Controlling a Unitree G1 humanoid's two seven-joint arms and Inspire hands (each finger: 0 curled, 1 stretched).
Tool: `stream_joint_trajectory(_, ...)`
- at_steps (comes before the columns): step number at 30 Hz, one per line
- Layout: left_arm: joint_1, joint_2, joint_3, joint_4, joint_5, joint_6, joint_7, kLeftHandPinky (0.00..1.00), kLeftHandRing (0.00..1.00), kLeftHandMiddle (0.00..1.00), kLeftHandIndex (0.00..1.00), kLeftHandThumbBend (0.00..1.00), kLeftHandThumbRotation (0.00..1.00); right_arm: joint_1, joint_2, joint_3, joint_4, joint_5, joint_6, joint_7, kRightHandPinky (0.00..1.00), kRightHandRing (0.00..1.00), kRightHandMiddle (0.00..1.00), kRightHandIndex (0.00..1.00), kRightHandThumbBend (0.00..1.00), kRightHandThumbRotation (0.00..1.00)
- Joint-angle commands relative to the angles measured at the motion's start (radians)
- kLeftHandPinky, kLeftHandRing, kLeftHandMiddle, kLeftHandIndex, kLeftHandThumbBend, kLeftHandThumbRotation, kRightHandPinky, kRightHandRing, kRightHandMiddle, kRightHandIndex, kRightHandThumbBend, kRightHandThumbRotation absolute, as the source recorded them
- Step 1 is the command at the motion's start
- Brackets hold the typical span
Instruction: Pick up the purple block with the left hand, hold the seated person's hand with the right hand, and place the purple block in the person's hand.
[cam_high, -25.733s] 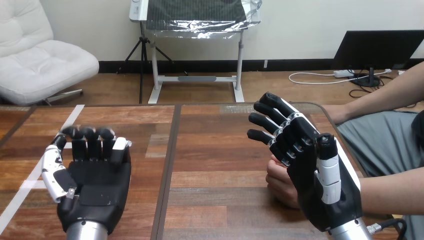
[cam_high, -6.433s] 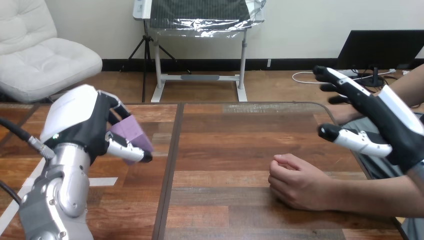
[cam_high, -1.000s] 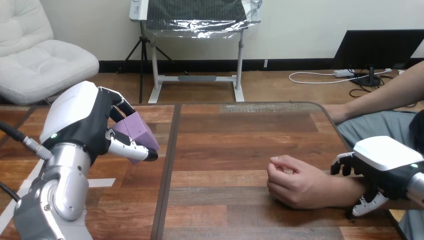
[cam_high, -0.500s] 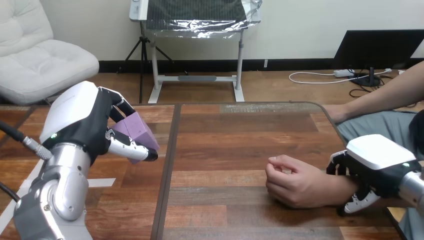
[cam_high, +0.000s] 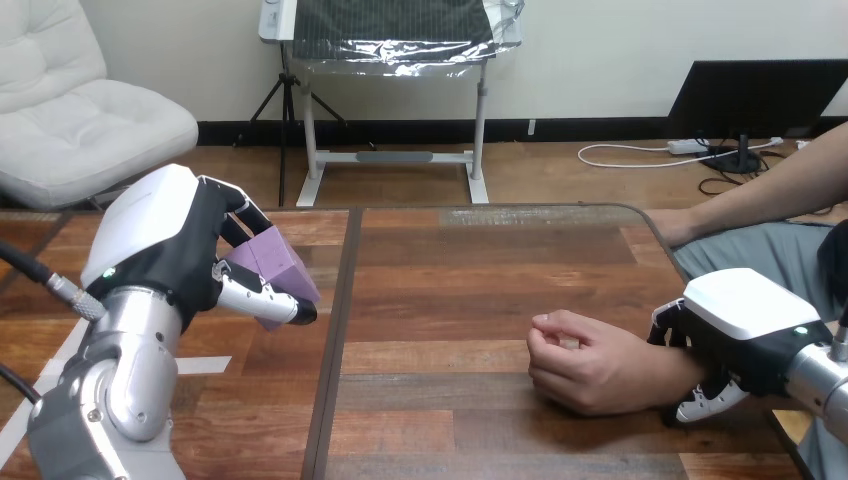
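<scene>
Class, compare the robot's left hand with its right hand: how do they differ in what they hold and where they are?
The left hand is curled round the purple block; the right hand is curled round the person's wrist. The left hand is held up over the left half of the table; the right hand sits low at its right edge. Both show white backs and both grip something.

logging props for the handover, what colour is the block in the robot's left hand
The block is purple, clearest in the head view, gripped by the left hand.
</scene>
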Motion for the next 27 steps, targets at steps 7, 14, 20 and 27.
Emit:
stream_joint_trajectory(7, -0.037, -0.001, 0.027, -0.022, 0.008, -0.003, 0.004, 0.13, 0.21, 0.31, 0.45, 0.73, 0.0, 0.017, 0.108, 0.071, 0.057, 0.003, -0.012, 0.026, 0.37, 0.48, 0.54, 0.56, 0.77, 0.23)
stream_joint_trajectory(14, -0.037, 0.001, 0.029, -0.018, 0.004, -0.009, 0.006, 0.14, 0.21, 0.31, 0.45, 0.73, 0.0, 0.011, 0.115, 0.073, 0.068, 0.02, -0.015, 0.065, 0.36, 0.46, 0.53, 0.55, 0.82, 0.22)
stream_joint_trajectory(20, -0.04, 0.001, 0.03, -0.019, 0.005, -0.007, 0.004, 0.14, 0.22, 0.32, 0.45, 0.73, 0.0, 0.004, 0.118, 0.072, 0.074, 0.043, -0.016, 0.117, 0.35, 0.44, 0.52, 0.54, 0.87, 0.19)
stream_joint_trajectory(27, -0.043, 0.0, 0.031, -0.017, 0.003, -0.01, 0.008, 0.14, 0.22, 0.32, 0.44, 0.73, 0.0, -0.001, 0.123, 0.072, 0.077, 0.064, 0.0, 0.162, 0.29, 0.38, 0.47, 0.53, 0.92, 0.1)
